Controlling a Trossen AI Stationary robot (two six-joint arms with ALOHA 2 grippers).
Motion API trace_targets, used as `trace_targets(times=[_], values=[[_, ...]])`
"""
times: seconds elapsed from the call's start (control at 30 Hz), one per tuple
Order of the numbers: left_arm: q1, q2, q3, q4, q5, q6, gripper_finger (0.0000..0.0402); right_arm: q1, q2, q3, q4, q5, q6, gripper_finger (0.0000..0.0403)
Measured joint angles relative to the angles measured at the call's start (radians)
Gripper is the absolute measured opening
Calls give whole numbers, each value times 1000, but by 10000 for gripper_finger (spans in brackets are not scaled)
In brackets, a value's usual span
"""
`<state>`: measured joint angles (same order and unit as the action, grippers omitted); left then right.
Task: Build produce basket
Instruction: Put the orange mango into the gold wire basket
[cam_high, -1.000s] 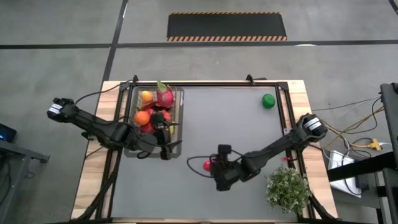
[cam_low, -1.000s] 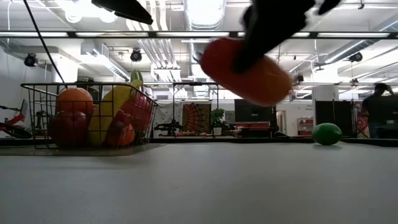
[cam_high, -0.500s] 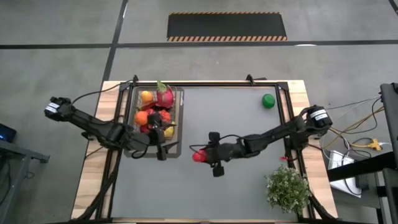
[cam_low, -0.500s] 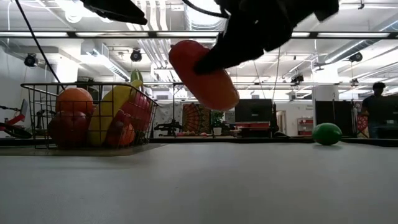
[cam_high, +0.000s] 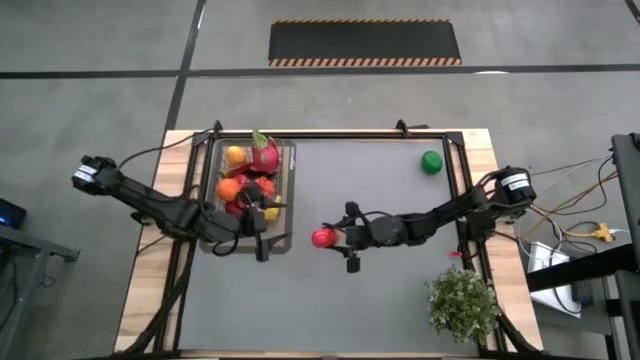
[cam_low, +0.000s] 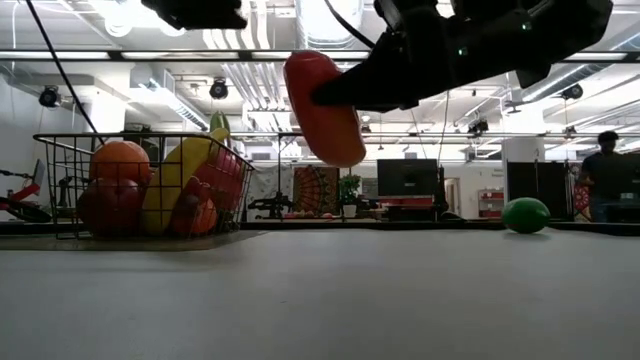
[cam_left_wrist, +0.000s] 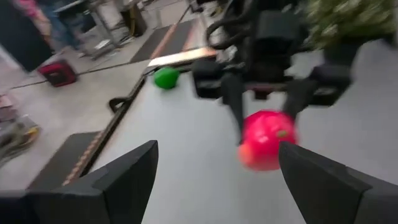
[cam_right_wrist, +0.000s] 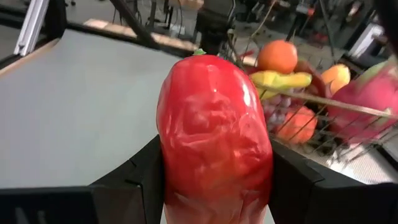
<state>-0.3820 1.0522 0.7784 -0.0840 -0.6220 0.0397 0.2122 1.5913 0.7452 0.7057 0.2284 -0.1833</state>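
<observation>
The red fruit (cam_high: 322, 238) I'm carrying sits clamped between the fingers of my right gripper (cam_high: 330, 238), up in the air over the grey tabletop (cam_high: 380, 300), a bit right of the basket (cam_high: 285, 190). In the low view it hangs well clear of the surface (cam_low: 320, 300), tilted, with the dark gripper (cam_low: 335, 95) coming in from the right. In the right wrist view it's a glossy red elongated thing (cam_right_wrist: 214, 140) filling the gap between the two fingers (cam_right_wrist: 134, 180); can't tell if it's an apple or a pepper, honestly. The wire basket (cam_low: 60, 160) is at the table's far left corner, already loaded: orange (cam_low: 120, 160), banana (cam_low: 175, 180), red pieces, a pink dragon fruit (cam_high: 264, 154) at the far end. My left gripper (cam_high: 266, 243) is moving high over the basket's near right corner with its fingers apart and nothing in them, looking across at the red fruit (cam_left_wrist: 267, 140). A green lime (cam_high: 431, 161) sits alone near the far right corner, and a potted plant (cam_high: 462, 303) is at the near right edge.
</observation>
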Motion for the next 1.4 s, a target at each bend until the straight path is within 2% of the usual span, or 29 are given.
trace_targets(times=[0.13, 0.43, 0.83, 1.07, 1.2, 1.4], values=[[0, 32, 0, 74, 73, 3, 312, -3, 0, -12, 40, -1, -23, 194], [0, 128, 0, 189, 141, 27, 312, -4, 0, -13, 56, 0, -31, 194], [3, 313, 0, 411, 151, 79, 311, -4, 0, -13, 123, -1, -63, 195], [21, 365, 4, 471, 150, 91, 309, -4, 0, -13, 122, -1, -59, 195], [23, 370, 3, 474, 150, 97, 283, -3, 0, -13, 122, -4, -51, 195], [23, 370, 3, 470, 144, 98, 216, -3, 0, -13, 120, -9, -52, 196]])
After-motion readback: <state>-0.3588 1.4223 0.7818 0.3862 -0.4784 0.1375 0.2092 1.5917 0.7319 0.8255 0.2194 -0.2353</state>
